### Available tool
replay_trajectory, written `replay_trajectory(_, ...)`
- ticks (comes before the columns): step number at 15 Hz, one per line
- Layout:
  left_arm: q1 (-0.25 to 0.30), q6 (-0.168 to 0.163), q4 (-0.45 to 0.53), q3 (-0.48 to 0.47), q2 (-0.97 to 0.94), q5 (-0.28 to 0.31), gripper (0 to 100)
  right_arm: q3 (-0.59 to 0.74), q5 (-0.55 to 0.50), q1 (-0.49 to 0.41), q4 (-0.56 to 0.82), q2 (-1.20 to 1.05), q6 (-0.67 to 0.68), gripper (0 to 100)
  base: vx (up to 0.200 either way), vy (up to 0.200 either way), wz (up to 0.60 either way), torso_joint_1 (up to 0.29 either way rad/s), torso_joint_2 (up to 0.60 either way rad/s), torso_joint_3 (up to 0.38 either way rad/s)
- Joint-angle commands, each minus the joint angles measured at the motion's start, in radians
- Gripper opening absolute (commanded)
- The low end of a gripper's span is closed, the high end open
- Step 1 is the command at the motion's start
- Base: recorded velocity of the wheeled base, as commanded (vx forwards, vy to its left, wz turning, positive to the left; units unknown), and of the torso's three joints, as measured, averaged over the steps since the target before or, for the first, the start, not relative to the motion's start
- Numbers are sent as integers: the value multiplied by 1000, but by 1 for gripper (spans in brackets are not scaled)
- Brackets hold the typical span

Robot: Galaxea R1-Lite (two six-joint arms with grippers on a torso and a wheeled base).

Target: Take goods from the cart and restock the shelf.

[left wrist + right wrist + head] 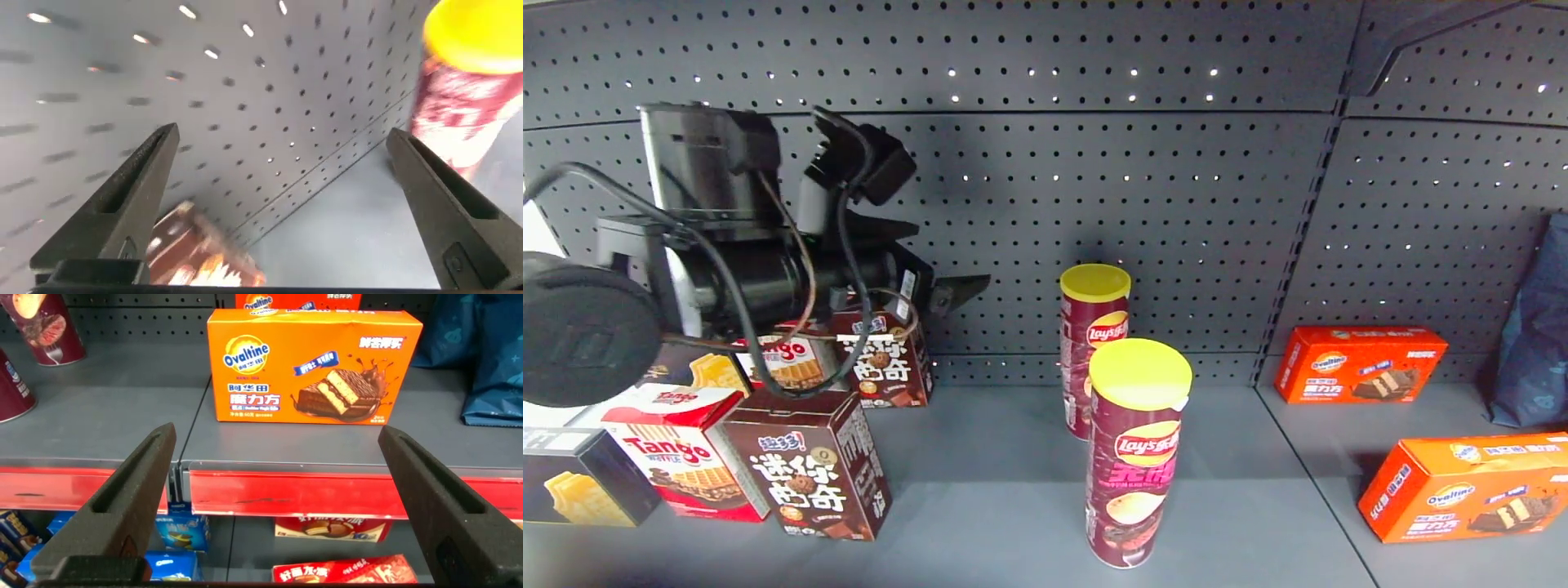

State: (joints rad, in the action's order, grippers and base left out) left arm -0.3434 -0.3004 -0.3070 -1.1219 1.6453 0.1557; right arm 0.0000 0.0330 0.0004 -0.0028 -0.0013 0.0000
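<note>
My left gripper (pixel 947 292) hangs open and empty at the left of the shelf, close to the pegboard back wall and just above the rear brown cookie box (pixel 884 359). From the left wrist, the gripper (pixel 282 132) has that box (pixel 196 255) below it and a yellow-lidded chip can (pixel 466 90) off to one side. Two such chip cans (pixel 1094 343) (pixel 1137 449) stand upright mid-shelf. My right gripper (pixel 276 434) is open and empty in front of the shelf edge, facing an orange cake box (pixel 315 363).
Wafer boxes (pixel 682 457) and a front brown cookie box (pixel 809 474) crowd the shelf's left. Two orange boxes (pixel 1360 363) (pixel 1470 486) and a blue bag (pixel 1535 327) sit at right. A red price strip (pixel 286 494) edges the shelf, with more goods on the shelf below.
</note>
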Motion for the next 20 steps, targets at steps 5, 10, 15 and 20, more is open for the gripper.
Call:
replay_trajectory(5,-2,14,25,240,-414,-107,100,0,1,1,0,1,0,100,0,0,0,0,0,0)
replay_trajectory(10,-2,35,31,606,-762,-131,100,0,21,1,1,1,0,100,0,0,0,0,0,0)
replay_trajectory(15,0,30,106,757,-1000,-245,100,0,8,-3,3,6,0,100,0,0,0,0,0,0)
replay_trajectory(20,-6,37,178,752,-1030,-243,100,-531,154,59,-46,615,-6,100,0,0,0,0,0,0)
